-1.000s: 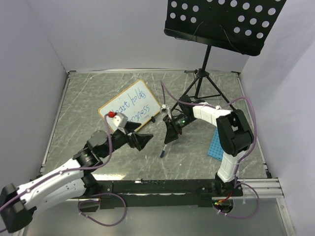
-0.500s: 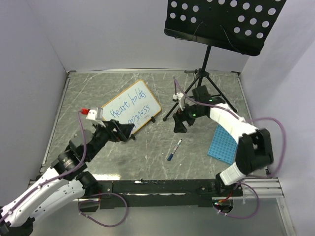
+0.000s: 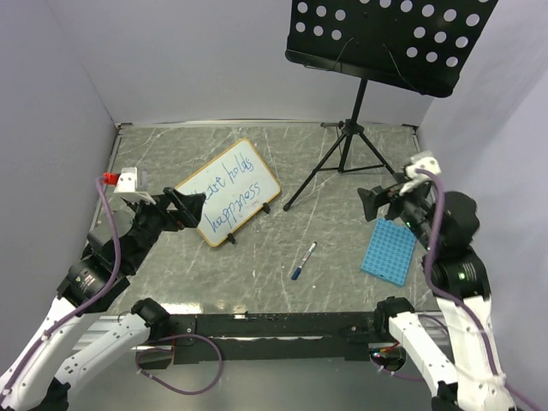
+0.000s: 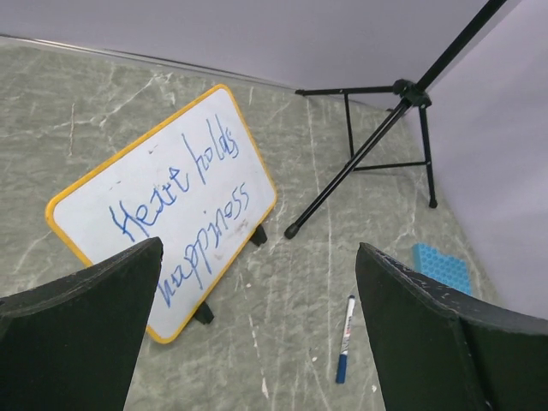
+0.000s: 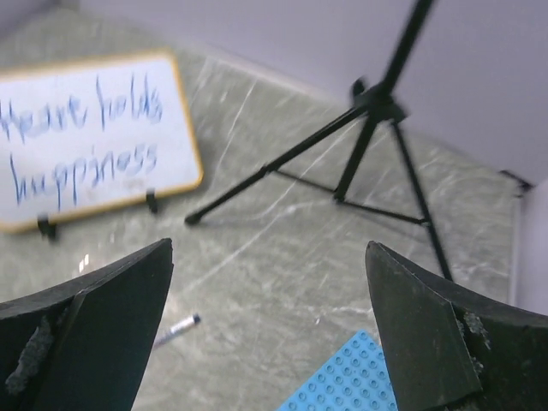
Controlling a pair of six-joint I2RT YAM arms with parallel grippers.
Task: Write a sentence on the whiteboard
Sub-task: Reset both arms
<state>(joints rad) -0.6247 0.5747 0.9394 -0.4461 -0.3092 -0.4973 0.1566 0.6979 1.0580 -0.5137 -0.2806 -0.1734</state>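
Glossy white whiteboard (image 3: 228, 191), rounded corners, thin orange frame, propped on black feet, mid-left on marbled grey table (image 3: 342, 274). Thin blue cursive sentence (image 4: 184, 214) across it. Left gripper (image 4: 260, 257) spread wide, empty. Right gripper (image 5: 269, 248) likewise, near blue studded tray (image 3: 388, 251).

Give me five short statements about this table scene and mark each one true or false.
1. The whiteboard carries the sentence in blue marker ink. True.
2. The left gripper is shut on the marker. False: it is open and empty; the marker lies on the table.
3. The blue grid tray lies on the right arm's side. True.
4. The right gripper touches the whiteboard. False: it is open, well apart from it.
5. The tripod stands on the table. True.
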